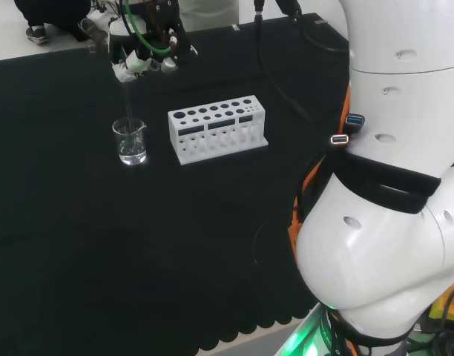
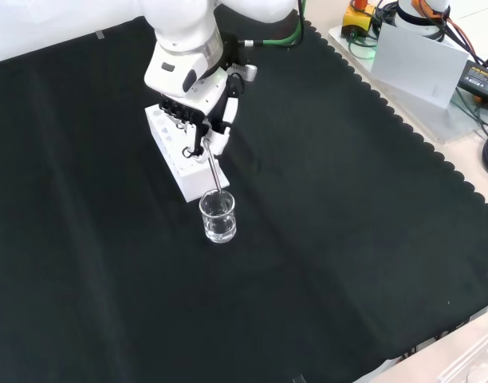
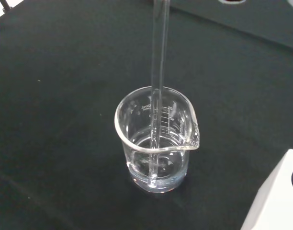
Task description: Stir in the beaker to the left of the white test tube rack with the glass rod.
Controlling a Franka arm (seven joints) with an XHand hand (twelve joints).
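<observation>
Overhead, from the head view, the hand (image 1: 149,55) pinches the glass rod (image 1: 127,100) in curled fingers above the beaker (image 1: 130,141), just left of the white rack (image 1: 216,127); seen from the front, the beaker (image 2: 218,217) stands just below the rack (image 2: 183,155); at the wrist, the rod's tip rests in shallow clear liquid (image 3: 156,167).

A grey metal plate (image 2: 419,60) lies beside the black cloth (image 2: 348,239).

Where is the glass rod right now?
The glass rod hangs from the hand with its lower end inside the beaker, which stands just left of the white test tube rack in the head view.
</observation>
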